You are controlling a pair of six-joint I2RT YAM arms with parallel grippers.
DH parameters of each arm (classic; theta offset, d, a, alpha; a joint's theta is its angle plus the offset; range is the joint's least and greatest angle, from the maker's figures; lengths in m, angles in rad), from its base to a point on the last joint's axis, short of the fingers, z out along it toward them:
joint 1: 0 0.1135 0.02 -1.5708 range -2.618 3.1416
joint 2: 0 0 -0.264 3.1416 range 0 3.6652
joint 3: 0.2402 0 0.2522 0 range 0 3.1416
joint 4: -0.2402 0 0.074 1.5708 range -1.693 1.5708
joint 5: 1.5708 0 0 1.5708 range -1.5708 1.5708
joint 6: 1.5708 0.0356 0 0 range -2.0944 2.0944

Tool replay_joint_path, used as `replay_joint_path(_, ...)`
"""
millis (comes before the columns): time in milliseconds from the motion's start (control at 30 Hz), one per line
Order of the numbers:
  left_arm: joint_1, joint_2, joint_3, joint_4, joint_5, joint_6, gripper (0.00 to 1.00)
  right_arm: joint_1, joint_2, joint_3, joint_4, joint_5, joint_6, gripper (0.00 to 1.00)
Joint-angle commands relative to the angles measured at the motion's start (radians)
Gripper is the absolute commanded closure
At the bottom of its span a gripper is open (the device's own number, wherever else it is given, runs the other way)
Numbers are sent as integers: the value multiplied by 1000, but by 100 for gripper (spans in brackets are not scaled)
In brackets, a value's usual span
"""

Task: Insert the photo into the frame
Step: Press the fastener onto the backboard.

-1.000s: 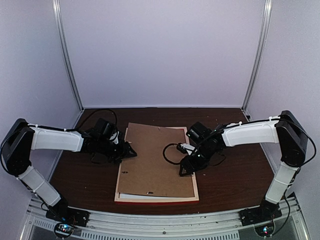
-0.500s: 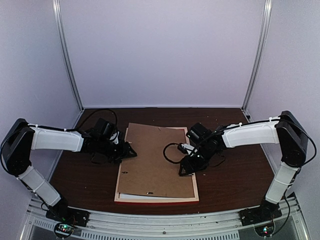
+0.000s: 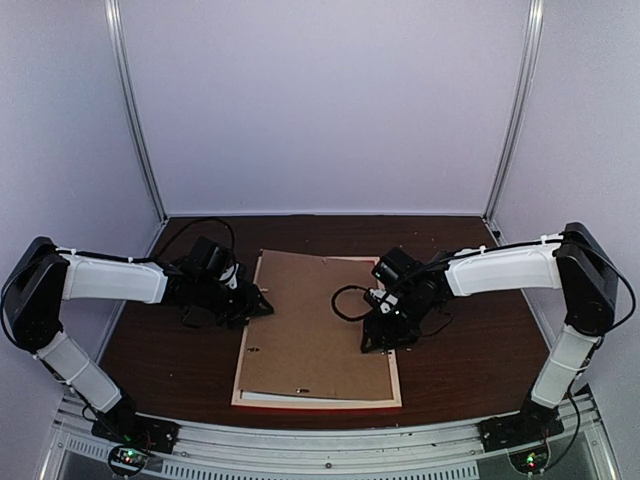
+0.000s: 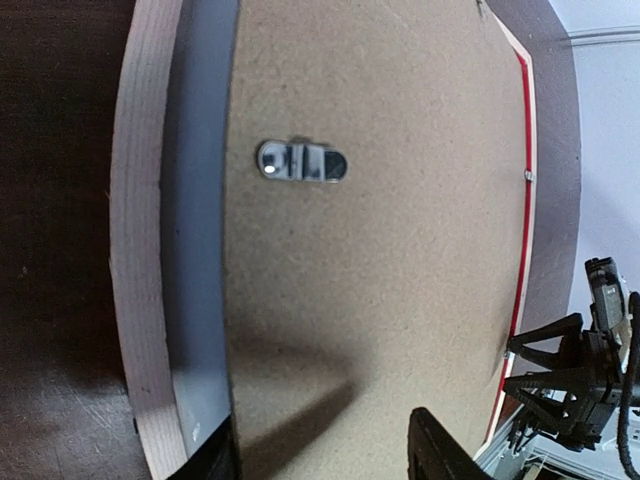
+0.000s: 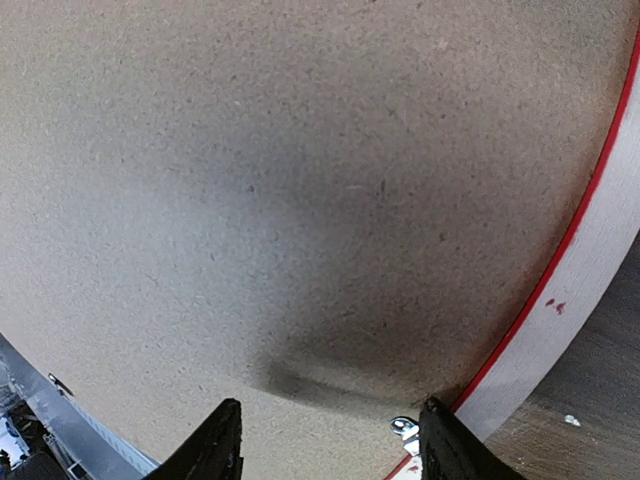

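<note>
The frame (image 3: 316, 405) lies face down in the middle of the table, its red edge showing at the front. A brown backing board (image 3: 315, 325) covers it. The photo is hidden. My left gripper (image 3: 262, 300) is open at the board's left edge. In the left wrist view its fingers (image 4: 320, 445) straddle the board (image 4: 380, 250) next to the frame's pale wood side (image 4: 140, 250). My right gripper (image 3: 376, 340) is open over the board's right edge. In the right wrist view it (image 5: 330, 440) hovers over the board (image 5: 300, 150) near the frame's rim (image 5: 560, 330).
A metal hanger clip (image 4: 302, 161) is fixed to the board. A small metal tab (image 5: 403, 427) sits at the rim by the right finger. A grey-blue strip (image 4: 195, 250) shows between board and wood side. Dark table (image 3: 470, 370) lies on both sides.
The frame and its backing board have shifted slightly to the right, and my right gripper has moved a little right with them. The left arm has not moved.
</note>
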Motion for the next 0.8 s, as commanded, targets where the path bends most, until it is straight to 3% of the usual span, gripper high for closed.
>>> replay_joint_path(0, -5, 12, 37, 27, -1, 22, 48, 7, -26, -25, -51, 48, 61, 41)
replay_joint_path(767, -5, 46, 33, 80, 48, 17, 53, 6, -67, -12, -58, 85, 69, 35)
